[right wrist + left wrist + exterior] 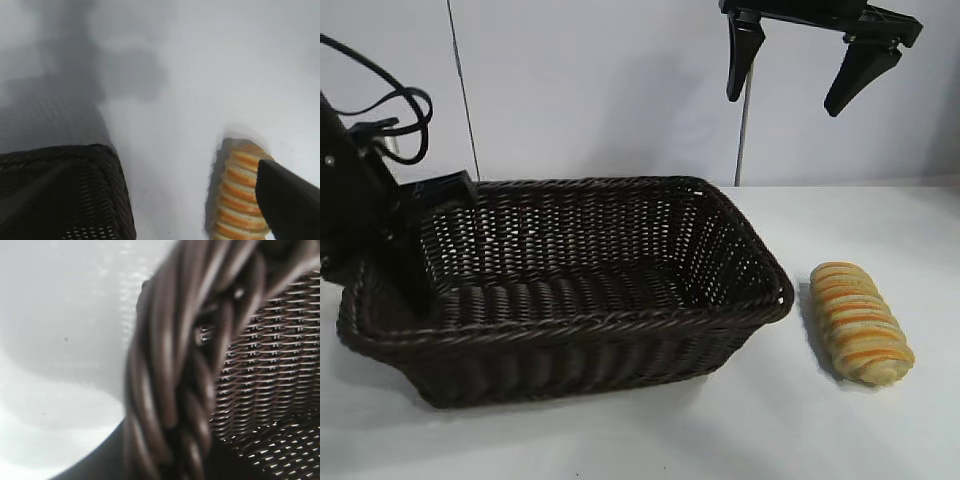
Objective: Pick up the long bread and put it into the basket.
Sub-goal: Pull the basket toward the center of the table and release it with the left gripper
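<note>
Left arm (355, 205): matte black housing, angular blocky wrist section, small pale screw head on side face. Black cables (390, 115) looped in loose arcs above housing (at least two strands, one ending near pale connector). Right gripper (805, 65): matte black crossbar with two tapered, wedge-shaped fingers (860, 72), smooth faces, blunt tips. Same black finger surface (290, 205) in right wrist view, plain, unmarked.

place: lab test bench | cues: bare white table (880, 440); plain white wall (600, 90); cabled arm mount (360, 190)
</note>
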